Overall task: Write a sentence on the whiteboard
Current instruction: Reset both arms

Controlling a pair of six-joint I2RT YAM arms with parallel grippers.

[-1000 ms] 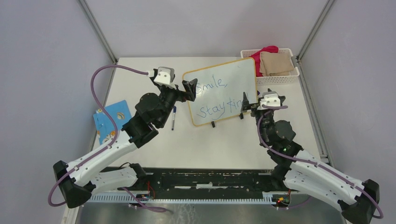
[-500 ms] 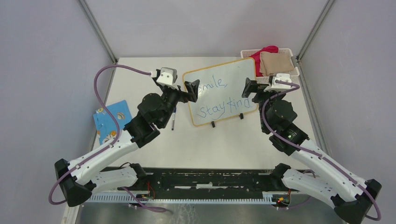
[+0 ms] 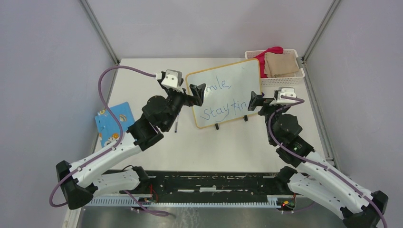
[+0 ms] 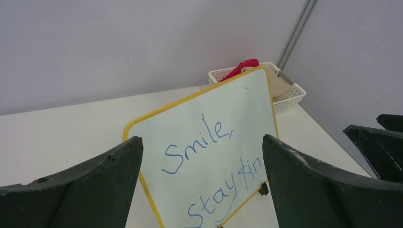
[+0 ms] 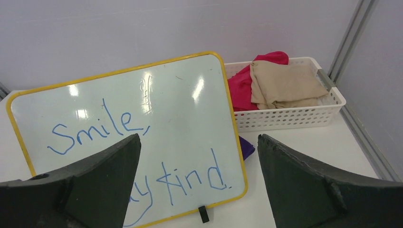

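The whiteboard (image 3: 240,76), white with a yellow-orange frame, stands tilted on small black feet at mid-table. The sentence (image 3: 216,113) is on it in blue marker, "Smile," above "Stay kind". My left gripper (image 3: 198,93) hovers open at the board's left edge and covers the "S" from above. My right gripper (image 3: 254,101) is open at the board's right edge, over the end of "kind". In the left wrist view the whiteboard (image 4: 237,104) shows between the open left gripper (image 4: 202,138). The right wrist view shows the whiteboard (image 5: 190,114) beyond the open right gripper (image 5: 199,136). Neither holds anything.
A marker pen (image 3: 176,125) lies on the table left of the board, under my left arm. A blue patterned card (image 3: 113,122) lies at the left edge. A white basket (image 3: 281,81) with red and tan cloths stands back right. Something purple (image 5: 247,146) lies behind the board.
My right gripper turned a little and still sits at the board's right edge. My left gripper edged right over the board's left side.
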